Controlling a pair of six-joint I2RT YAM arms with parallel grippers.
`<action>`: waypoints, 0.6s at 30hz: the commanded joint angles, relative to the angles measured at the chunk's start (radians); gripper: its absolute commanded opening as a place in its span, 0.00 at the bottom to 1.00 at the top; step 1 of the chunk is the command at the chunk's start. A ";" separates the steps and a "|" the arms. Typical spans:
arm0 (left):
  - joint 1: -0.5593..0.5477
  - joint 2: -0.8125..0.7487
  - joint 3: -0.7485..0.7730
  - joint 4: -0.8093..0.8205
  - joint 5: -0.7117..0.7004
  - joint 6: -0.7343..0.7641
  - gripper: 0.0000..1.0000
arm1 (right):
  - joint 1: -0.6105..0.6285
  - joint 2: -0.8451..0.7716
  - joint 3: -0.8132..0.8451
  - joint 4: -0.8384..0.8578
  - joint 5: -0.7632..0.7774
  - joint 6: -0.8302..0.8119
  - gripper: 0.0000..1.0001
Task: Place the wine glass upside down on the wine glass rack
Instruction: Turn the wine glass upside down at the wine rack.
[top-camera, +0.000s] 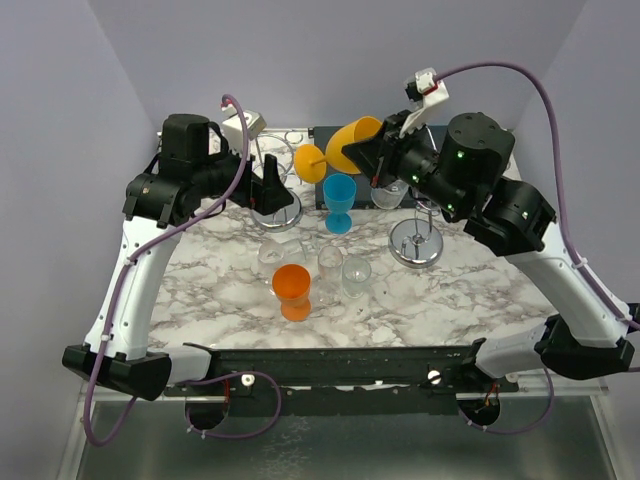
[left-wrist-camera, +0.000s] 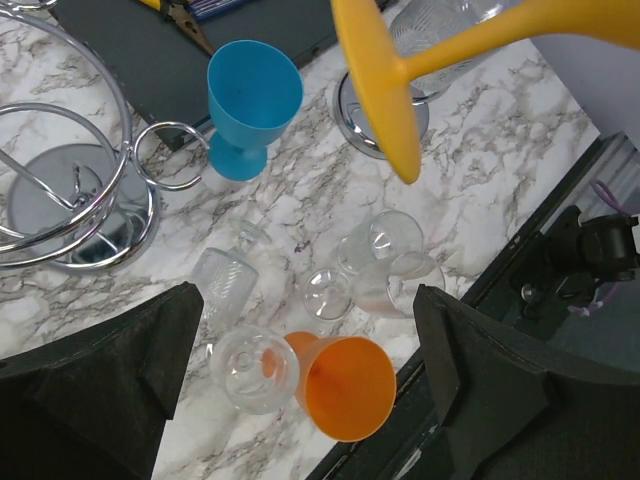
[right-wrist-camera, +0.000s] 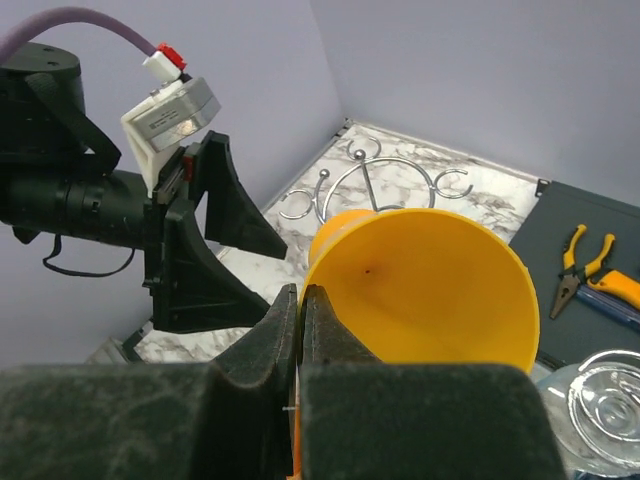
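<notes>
The wine glass is yellow (top-camera: 352, 142) and hangs on its side in the air over the back of the table, foot (top-camera: 310, 162) pointing left. My right gripper (top-camera: 374, 150) is shut on its rim, one finger inside the bowl (right-wrist-camera: 430, 285) and one outside. A chrome wine glass rack (top-camera: 281, 216) stands at the back left, with its rings (right-wrist-camera: 385, 172) beyond the glass. My left gripper (top-camera: 272, 186) is open and empty just above that rack (left-wrist-camera: 70, 190). The yellow foot (left-wrist-camera: 375, 85) shows at the top of the left wrist view.
A second chrome rack (top-camera: 417, 246) stands at the right. A blue glass (top-camera: 339, 201), an orange glass (top-camera: 292, 285) and several clear glasses (top-camera: 355, 273) stand mid-table. A dark mat with pliers (right-wrist-camera: 572, 270) lies at the back.
</notes>
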 joint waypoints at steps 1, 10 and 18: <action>-0.004 0.014 0.002 0.035 0.068 -0.050 0.96 | 0.009 0.012 -0.010 0.081 -0.089 -0.004 0.00; -0.010 0.081 0.063 0.064 0.109 -0.062 0.83 | 0.011 -0.022 -0.091 0.153 -0.158 0.037 0.00; -0.010 0.115 0.115 0.065 0.124 -0.028 0.26 | 0.017 -0.069 -0.193 0.201 -0.179 0.065 0.01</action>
